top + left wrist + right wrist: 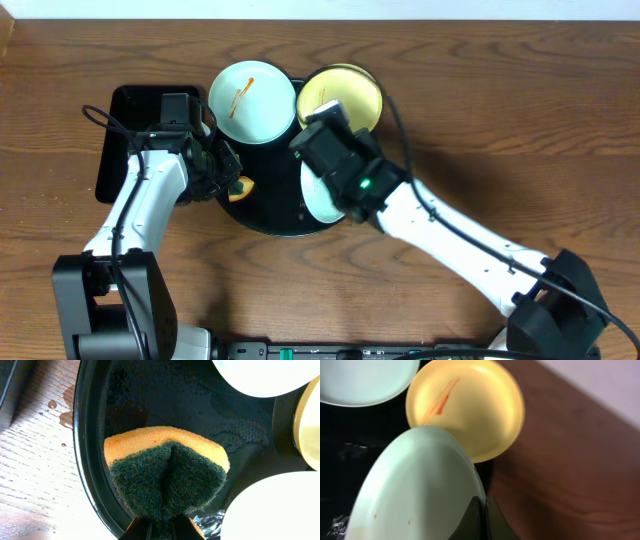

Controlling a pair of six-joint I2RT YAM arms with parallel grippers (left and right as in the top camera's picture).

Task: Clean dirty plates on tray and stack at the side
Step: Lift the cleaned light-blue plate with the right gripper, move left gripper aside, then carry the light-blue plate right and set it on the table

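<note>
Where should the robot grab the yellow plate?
Probably pinch the yellow plate by its rim on the right, coming from the table side. There it sticks out past the tray, so a finger can slip under; the streaked blue-green plate crowds its left.

We see a brown wood-grain tabletop [500, 120] under everything, with a pale strip of wall [400, 8] along its far edge. On the left part of it sits a small rectangular black tray [130, 105], glossy, with a raised rim. Just right of that tray's near end is a sponge [167, 475], pinched into a fold so that its dark green scouring face bulges toward us and orange-yellow foam shows behind. A few small wet drops [65, 417] lie on the wood nearby.
</note>
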